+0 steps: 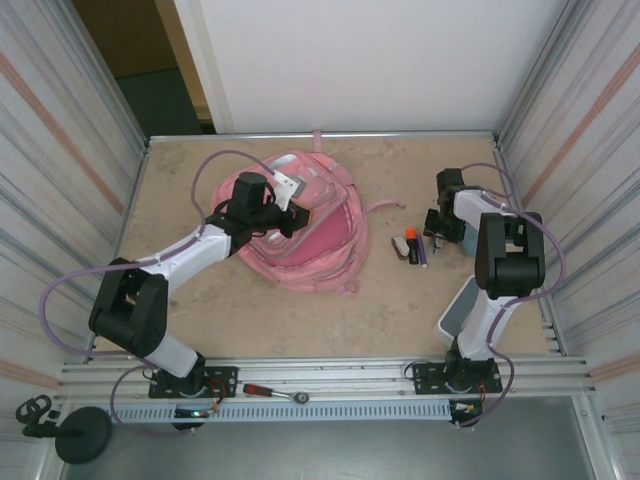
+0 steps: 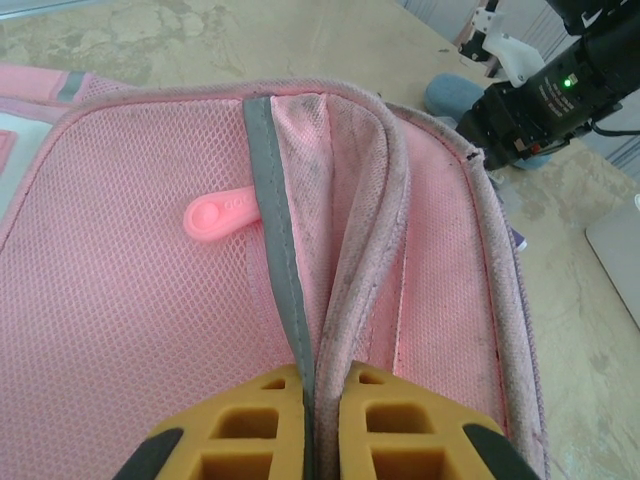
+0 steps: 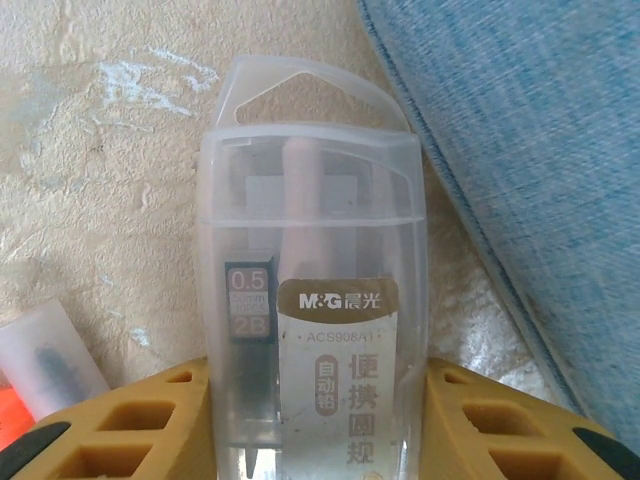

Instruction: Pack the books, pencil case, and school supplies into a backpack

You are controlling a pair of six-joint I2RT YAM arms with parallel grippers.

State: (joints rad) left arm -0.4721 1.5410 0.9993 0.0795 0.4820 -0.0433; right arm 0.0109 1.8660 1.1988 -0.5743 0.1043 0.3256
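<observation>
jaws of the left gripper [image 2: 322, 382] are pinched almost together on the backpack [image 2: 120, 300], with a grey trim strip [image 2: 272, 200] along its edge running down between the yellow pads [image 2: 250, 425]. a pink zip pull [image 2: 218, 214] lies on the mesh fabric just left of that strip. from above, the left arm reaches over the pink bag, which lies slumped toward the far middle of the table [image 1: 200, 320]

the right gripper [image 3: 318, 378] presses against both long sides of a clear plastic case [image 3: 315, 250], a slim box with a printed label and a 0.5 2b lead tube inside; the tabletop shows behind it. a blue pencil case [image 3: 520, 150] lies just to the right of the box, close beside it. at the lower left of the right wrist view sits the translucent end of a slim purple stick, with the orange cap of a black marker beside it. seen from above, that stick, a short black piece [image 1: 412, 253] and the marker lie close together on the bare table between the backpack and the right gripper
</observation>
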